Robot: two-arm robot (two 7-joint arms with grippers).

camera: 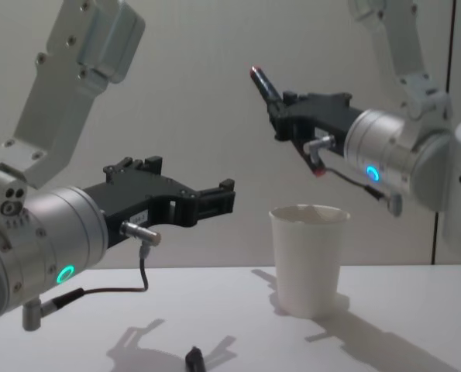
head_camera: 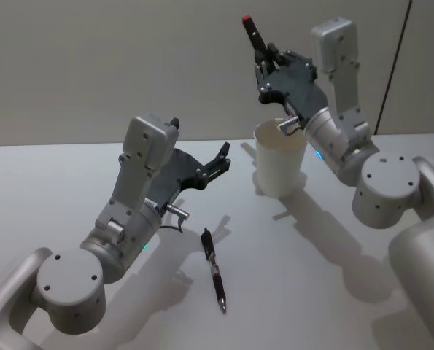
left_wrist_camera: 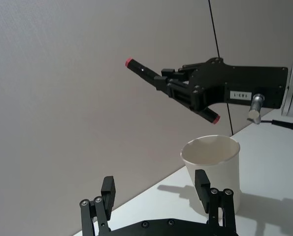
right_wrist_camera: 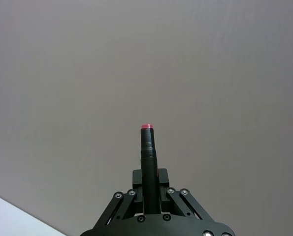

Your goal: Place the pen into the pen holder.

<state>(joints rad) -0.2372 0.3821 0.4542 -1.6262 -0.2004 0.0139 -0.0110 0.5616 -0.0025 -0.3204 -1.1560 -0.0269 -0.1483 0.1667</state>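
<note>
The left end effector [head_camera: 200, 138] hangs empty and spread wide over the surface [head_camera: 297, 281]. A second pen [head_camera: 215, 268] lies flat beside its arm. Rightward stands the pen holder [head_camera: 279, 168], upright. Above its rim the right end effector [head_camera: 264, 57] clamps the pen [head_camera: 252, 30], which is tilted.

White table [head_camera: 311, 292]. Paper cup [head_camera: 279, 166] upright on it, below right gripper [head_camera: 265, 57] fingers, just ahead of left gripper [left_wrist_camera: 155, 186] fingers. Black pen [head_camera: 215, 268] flat on table, behind left fingers, apart from cup.
</note>
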